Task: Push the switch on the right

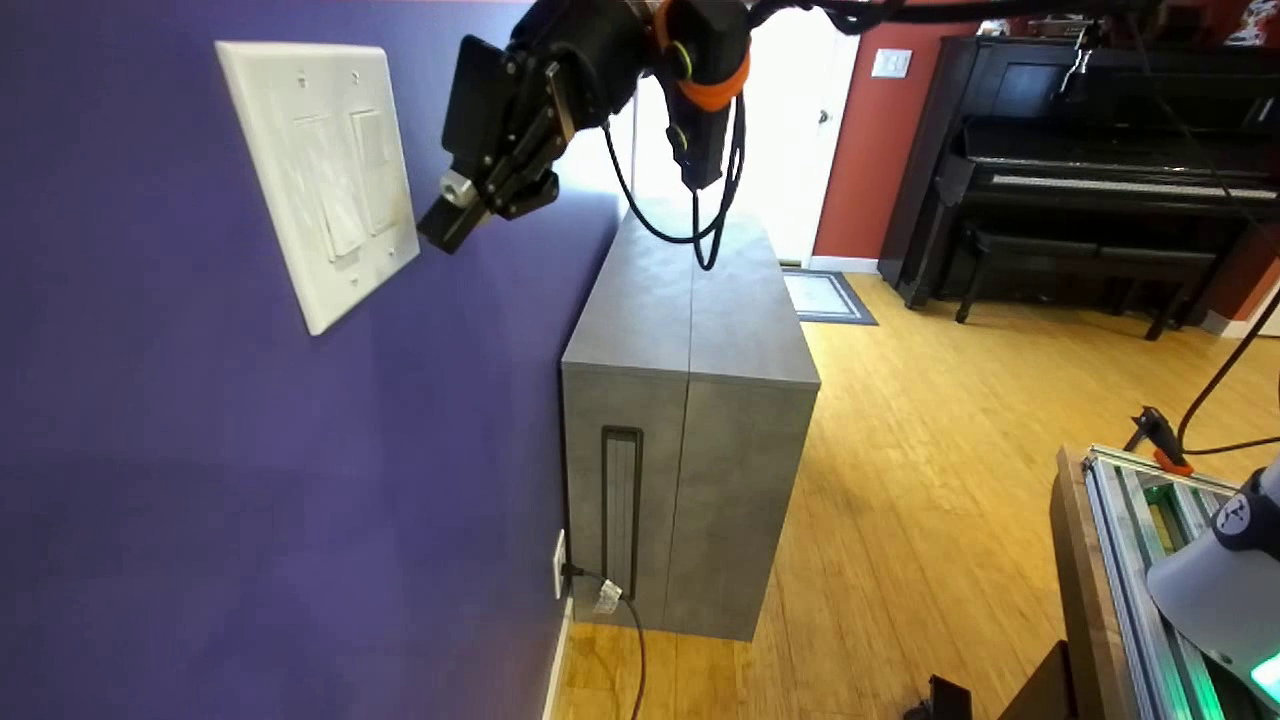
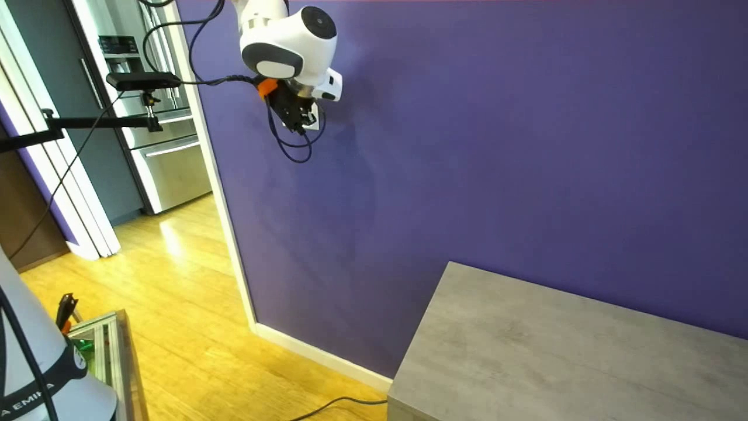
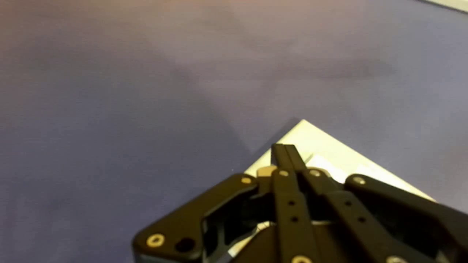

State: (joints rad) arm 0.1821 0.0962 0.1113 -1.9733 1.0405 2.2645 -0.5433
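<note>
The switch point(image 1: 377, 172) is the right-hand cream rocker paddle in a cream wall plate point(image 1: 275, 185), beside an identical left-hand paddle point(image 1: 332, 188). My gripper point(image 1: 438, 226) points down and toward the wall, its tip beside the plate's lower right edge, off the paddle. In the wrist view the fingers point(image 3: 286, 150) are shut together with nothing between them. They overlap the plate point(image 3: 305, 135) near one corner. Part of a paddle point(image 3: 325, 166) shows behind the gripper; which one I cannot tell. In an exterior view the gripper point(image 2: 305, 127) mostly hides the plate point(image 2: 315, 120).
The plate is on a purple wall point(image 1: 450, 420). A grey cabinet point(image 1: 700, 310) stands against the wall below and beyond the gripper. Black cables point(image 1: 700, 240) hang in a loop from the wrist. An outlet point(image 1: 559, 563) with a plugged cord is low on the wall.
</note>
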